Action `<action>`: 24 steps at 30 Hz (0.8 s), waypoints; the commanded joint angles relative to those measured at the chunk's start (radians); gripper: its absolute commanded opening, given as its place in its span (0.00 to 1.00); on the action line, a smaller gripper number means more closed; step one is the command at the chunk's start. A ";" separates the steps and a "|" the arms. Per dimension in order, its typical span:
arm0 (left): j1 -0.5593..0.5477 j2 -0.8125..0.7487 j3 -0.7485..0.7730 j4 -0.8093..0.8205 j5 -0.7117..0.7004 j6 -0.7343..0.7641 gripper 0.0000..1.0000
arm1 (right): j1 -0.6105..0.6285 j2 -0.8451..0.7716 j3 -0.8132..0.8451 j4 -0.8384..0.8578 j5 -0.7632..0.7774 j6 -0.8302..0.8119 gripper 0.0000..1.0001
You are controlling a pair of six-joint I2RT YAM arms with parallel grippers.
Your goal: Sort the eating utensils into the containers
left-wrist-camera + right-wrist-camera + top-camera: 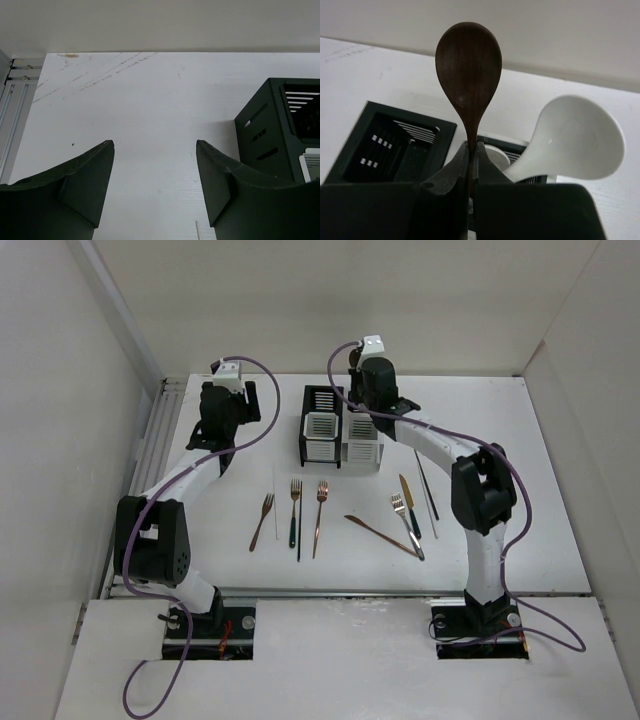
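Holders: black holder (322, 398) & white holder (364, 448) set side by side, far-centre of tabletop (520, 530) | R gripper (471, 148): clamped on brown spoon (468, 70), bowl up, over holders | white spoon (576, 140) seen just beside it, lower end hidden | L gripper (155, 145): jaws apart, nothing held, left of black holder | forks (295, 490), knives (405, 492) laid flat betw. holders & near edge

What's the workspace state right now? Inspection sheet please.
Surface: white table, faint scuffs near far edge.
Job's things: forks, knives, chopsticks lying loose in front of black holder and white holder; white spoon bowl-up, handle hidden.
Clutter: nothing seen.
Grippers: left gripper open, empty, over bare table; right gripper shut on brown spoon, above holders.
Cables: purple cables, slack loops at near edge.
Surroundings: white walls; metal rail along table's left edge.
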 commanded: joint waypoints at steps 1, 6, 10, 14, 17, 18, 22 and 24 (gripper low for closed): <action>0.002 -0.003 0.020 0.032 0.015 -0.010 0.63 | 0.001 -0.034 -0.032 0.050 0.053 0.020 0.00; 0.002 -0.003 0.020 0.019 0.015 -0.010 0.63 | 0.001 -0.034 -0.052 0.050 0.018 0.030 0.00; 0.002 -0.003 0.029 -0.056 0.047 0.053 0.63 | 0.001 -0.045 -0.052 0.050 -0.016 0.030 0.21; 0.002 -0.003 0.052 -0.217 0.104 0.154 0.66 | -0.009 -0.094 -0.084 0.050 -0.082 0.030 0.44; 0.013 -0.014 0.061 -0.352 0.163 0.220 0.66 | -0.009 -0.139 -0.116 0.050 -0.082 0.050 0.52; 0.013 -0.014 0.061 -0.382 0.220 0.248 0.66 | -0.009 -0.151 -0.125 0.050 -0.071 0.063 0.52; 0.024 -0.060 0.061 -0.554 0.385 0.409 0.66 | -0.018 -0.220 -0.154 0.050 -0.062 0.073 0.58; 0.024 -0.060 0.070 -0.697 0.429 0.501 0.66 | -0.018 -0.276 -0.185 0.050 -0.062 0.062 0.61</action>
